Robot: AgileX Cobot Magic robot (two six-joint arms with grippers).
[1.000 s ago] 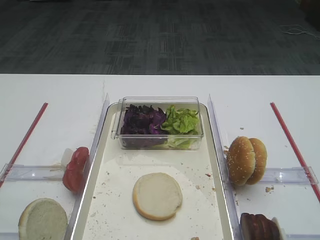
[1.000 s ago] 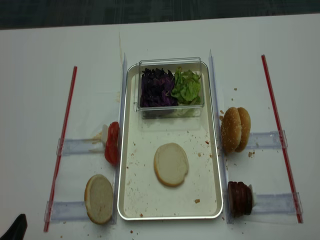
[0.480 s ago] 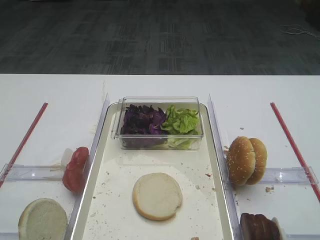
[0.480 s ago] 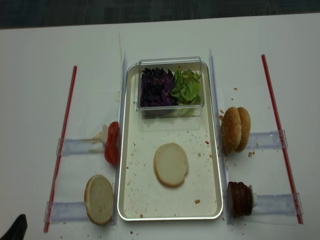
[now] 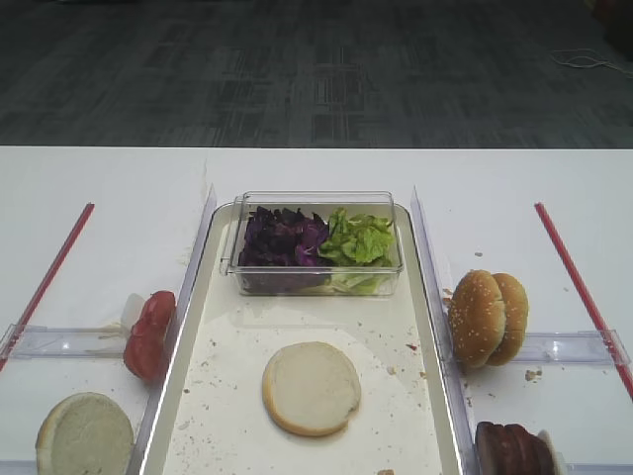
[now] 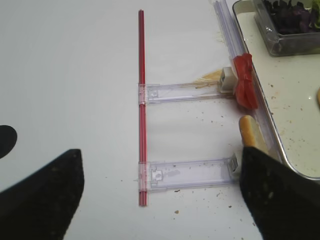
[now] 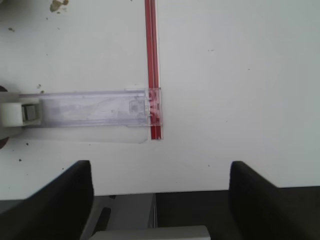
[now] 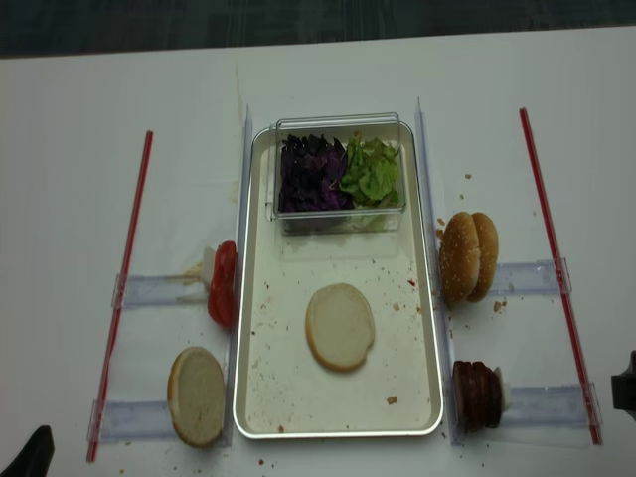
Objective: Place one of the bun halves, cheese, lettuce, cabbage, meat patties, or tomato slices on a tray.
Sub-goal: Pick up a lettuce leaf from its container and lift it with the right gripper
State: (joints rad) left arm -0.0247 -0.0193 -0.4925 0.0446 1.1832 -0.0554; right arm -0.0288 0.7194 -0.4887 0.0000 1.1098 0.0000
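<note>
Tray (image 8: 256,298): one bun half (image 8: 340,326) | right hand (image 7: 160,200): fingers apart, empty | left hand (image 6: 160,200): fingers apart

A white tabletop (image 8: 79,109) is crossed by two red strips (image 8: 123,288), left and right; a clear plastic box (image 8: 338,174) is seen upper centre.

A white table (image 8: 79,119) carries the tray (image 8: 260,402) at its centre. At nine o'clock of the tray lie tomato slices (image 8: 224,285) and a pale bun half (image 8: 196,395); at three o'clock, sesame bun halves (image 8: 468,256) and meat patties (image 8: 477,395). Red strips (image 8: 127,278) with clear rails (image 8: 532,277) flank both sides.
</note>
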